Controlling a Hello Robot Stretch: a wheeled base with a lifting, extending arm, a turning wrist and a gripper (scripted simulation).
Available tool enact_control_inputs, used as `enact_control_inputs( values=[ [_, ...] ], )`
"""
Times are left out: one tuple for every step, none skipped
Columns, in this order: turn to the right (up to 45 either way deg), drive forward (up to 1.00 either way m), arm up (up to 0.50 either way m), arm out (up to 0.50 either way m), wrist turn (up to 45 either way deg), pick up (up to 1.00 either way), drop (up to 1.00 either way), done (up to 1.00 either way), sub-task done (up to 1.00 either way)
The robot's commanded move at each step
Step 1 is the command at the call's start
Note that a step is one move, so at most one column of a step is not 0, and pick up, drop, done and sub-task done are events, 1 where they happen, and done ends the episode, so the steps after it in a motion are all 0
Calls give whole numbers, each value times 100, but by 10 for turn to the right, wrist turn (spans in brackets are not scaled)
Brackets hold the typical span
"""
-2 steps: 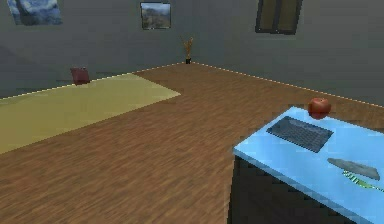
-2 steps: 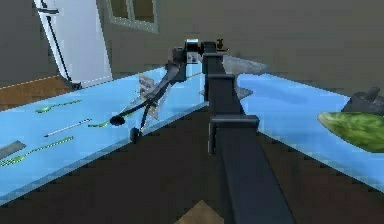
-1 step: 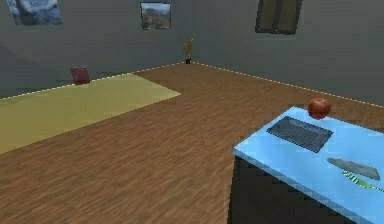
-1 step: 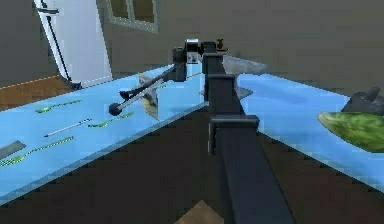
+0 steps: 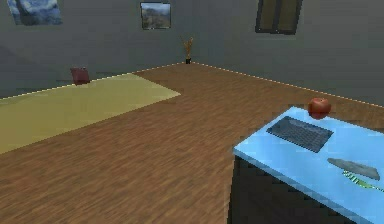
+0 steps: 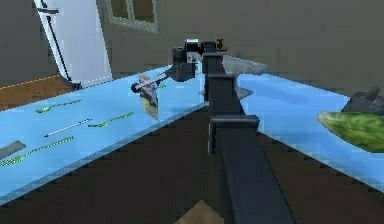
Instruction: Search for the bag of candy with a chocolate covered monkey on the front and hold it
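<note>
In the arm side view my dark arm reaches out over a long blue counter. At its far end sit the white marker squares and, left of them, the gripper. A small pale bag-like thing with orange and dark marks stands tilted right at the fingers, near the counter's front edge. The blue top lies behind it, so I cannot tell whether the gripper holds it or whether it rests on the counter.
Thin green-handled utensils lie on the counter's left part. A green lumpy thing and grey shapes sit on its right. The forward view has a red apple, a dark pad, a yellow rug and wood floor.
</note>
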Motion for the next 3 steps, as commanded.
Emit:
enact_control_inputs(
  values=[
    [0, 0, 0, 0, 90, 0, 0, 0, 0],
    [0, 0, 0, 0, 0, 100, 0, 0, 0],
    [0, 0, 0, 0, 0, 0, 0, 100, 0]
  ],
)
